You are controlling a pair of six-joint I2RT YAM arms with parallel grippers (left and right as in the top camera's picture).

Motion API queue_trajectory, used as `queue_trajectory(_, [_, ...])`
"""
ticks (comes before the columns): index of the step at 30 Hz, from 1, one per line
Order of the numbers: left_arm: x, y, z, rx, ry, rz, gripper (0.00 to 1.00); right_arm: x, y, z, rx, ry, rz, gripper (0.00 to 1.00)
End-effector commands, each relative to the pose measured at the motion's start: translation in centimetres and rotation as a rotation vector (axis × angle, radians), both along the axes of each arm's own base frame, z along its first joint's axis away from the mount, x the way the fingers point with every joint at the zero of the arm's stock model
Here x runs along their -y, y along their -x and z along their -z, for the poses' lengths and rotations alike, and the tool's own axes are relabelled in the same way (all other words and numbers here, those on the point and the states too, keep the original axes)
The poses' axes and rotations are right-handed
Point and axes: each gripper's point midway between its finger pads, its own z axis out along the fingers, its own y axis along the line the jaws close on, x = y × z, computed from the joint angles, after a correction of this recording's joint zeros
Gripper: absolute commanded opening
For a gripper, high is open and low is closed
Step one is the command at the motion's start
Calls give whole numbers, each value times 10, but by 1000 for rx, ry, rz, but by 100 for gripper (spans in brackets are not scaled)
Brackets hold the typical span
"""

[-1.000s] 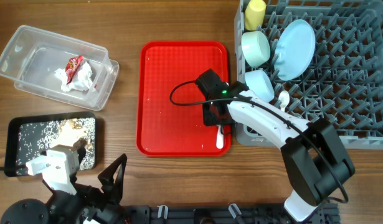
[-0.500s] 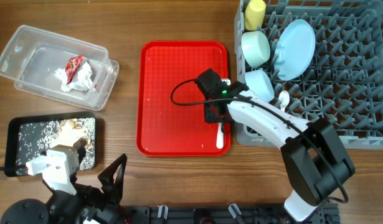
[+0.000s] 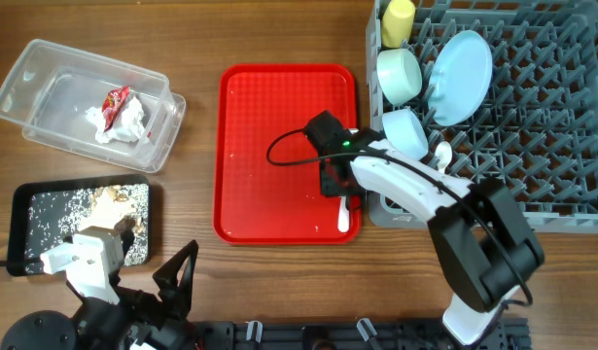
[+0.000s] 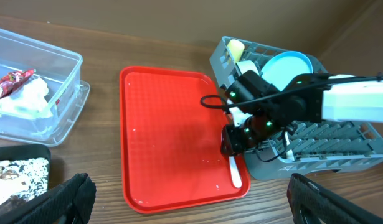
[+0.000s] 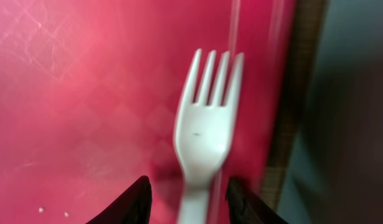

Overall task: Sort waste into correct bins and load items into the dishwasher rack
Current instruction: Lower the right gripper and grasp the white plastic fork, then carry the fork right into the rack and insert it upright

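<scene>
**Pastels and red on a brown wood-grain tabletop (image 3: 279, 29)**

The serving tray (image 3: 269, 146) is bright red with a faint diamond texture; the fork (image 5: 207, 130) is white. The rack (image 3: 532, 126) is grey, the cup (image 3: 399, 21) yellow, the plate (image 3: 461, 63) pale blue, and the bowls pale green (image 3: 400, 75) and pale blue (image 3: 405, 131). The wrapper (image 3: 115, 102) is red, the napkin (image 3: 130, 122) white, and the black tray (image 3: 21, 209) is speckled beige-white.

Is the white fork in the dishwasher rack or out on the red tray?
Out. The white fork lies on the red tray near its right edge, beside the dishwasher rack, between the open fingers of the right gripper.
</scene>
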Motion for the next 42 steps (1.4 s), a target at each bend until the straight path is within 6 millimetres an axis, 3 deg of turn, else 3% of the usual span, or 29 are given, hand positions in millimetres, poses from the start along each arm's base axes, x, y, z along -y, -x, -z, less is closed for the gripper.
queue_trajectory(1, [-2, 0, 0, 3, 8, -12, 100, 5, 7, 17, -49, 22, 24, 41])
queue_trajectory(6, [-2, 0, 0, 3, 8, -12, 100, -5, 7, 19, -59, -30, 11, 38])
queue_trajectory(10, [-2, 0, 0, 3, 8, -12, 100, -11, 7, 21, -69, -60, 8, 25])
queue_trajectory(19, [-2, 0, 0, 3, 8, -12, 100, -12, 7, 21, -65, -62, 8, 5])
queue_trajectory(24, [-2, 0, 0, 3, 8, -12, 100, -17, -1, 9, -40, -76, -27, 4])
queue_trajectory(29, [-2, 0, 0, 3, 8, -12, 100, -33, -26, -54, 72, -137, -101, 4])
queue_trajectory(31, [-2, 0, 0, 3, 8, -12, 100, -39, -37, -103, 161, -184, -133, 4])
queue_trajectory(35, [-2, 0, 0, 3, 8, -12, 100, -39, -41, -192, 332, -257, -184, 4])
queue_trajectory(37, [-2, 0, 0, 3, 8, -12, 100, -20, -37, -239, 441, -227, -175, 4])
queue_trajectory(40, [-2, 0, 0, 3, 8, -12, 100, 26, -29, -273, 534, -117, -97, 4])
queue_trajectory(42, [-2, 0, 0, 3, 8, -12, 100, 63, -22, -282, 544, -44, -29, 4])
